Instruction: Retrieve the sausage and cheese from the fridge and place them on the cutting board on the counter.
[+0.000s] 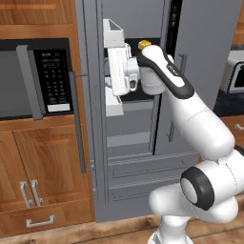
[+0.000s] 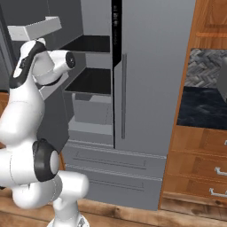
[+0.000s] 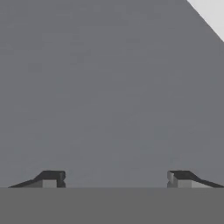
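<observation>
The fridge [image 1: 200, 57] stands with its left door [image 1: 90, 119] swung open, and black shelves [image 2: 91, 82] show inside. A small yellow-orange cheese [image 1: 144, 45] sits at upper-shelf height, just behind my arm's wrist [image 1: 152, 76]. My arm reaches into the open left half at that height. My gripper [image 3: 116, 179] is open, fingers wide apart with nothing between them, facing a flat grey surface close ahead. The sausage and the cutting board are out of view. The dark marbled counter [image 2: 201, 108] lies to the right of the fridge.
A white door bin [image 1: 113, 33] juts out beside my hand, and another one [image 1: 114, 102] sits below it. A black-panelled microwave [image 1: 33, 78] is set in wooden cabinets to the left. The fridge drawers [image 2: 111, 162] are shut. A silver appliance [image 1: 236, 71] stands on the counter.
</observation>
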Controlling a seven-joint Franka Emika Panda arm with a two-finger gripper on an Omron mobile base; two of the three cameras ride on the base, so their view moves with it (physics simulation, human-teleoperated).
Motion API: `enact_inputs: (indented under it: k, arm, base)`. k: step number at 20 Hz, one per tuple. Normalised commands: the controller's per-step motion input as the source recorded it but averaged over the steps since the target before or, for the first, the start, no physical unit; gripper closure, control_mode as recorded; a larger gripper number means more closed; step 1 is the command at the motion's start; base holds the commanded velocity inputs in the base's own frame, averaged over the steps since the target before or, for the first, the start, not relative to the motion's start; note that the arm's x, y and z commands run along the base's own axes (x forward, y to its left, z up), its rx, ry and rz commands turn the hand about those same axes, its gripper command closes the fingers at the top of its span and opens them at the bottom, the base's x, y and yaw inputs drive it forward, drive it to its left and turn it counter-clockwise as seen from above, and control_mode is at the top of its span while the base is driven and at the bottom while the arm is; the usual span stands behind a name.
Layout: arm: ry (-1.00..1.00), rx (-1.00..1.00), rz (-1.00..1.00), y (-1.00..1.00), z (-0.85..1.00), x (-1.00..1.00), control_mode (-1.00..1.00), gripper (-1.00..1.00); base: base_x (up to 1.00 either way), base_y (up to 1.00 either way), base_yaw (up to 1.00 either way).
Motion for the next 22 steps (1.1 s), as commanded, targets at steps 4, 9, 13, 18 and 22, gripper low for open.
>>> enact_inputs:
  k: [4,9,13,18,22]
  arm:
    - [0.0,0.0,0.01,0.55,-0.07,0.01,-1.0,-1.0]
    - [0.0,-0.06,0.0,-0.25,-0.01,0.0,-1.0,-1.0]
    - [0.0,-0.14,0.0,-0.94,0.0,-0.14,-1.0,-1.0]
    - [0.0,-0.12,0.0,-1.0,0.0,-0.24,-1.0,-1.0]
    - [0.0,-0.13,-0.01,-1.0,-0.05,-0.06,-1.0,-1.0]
  base:
    - [0.0,0.0,0.0]
    - [0.0,0.0,0.0]
    - [0.0,0.0,0.0]
    - [0.0,0.0,0.0]
    - [0.0,0.0,0.0]
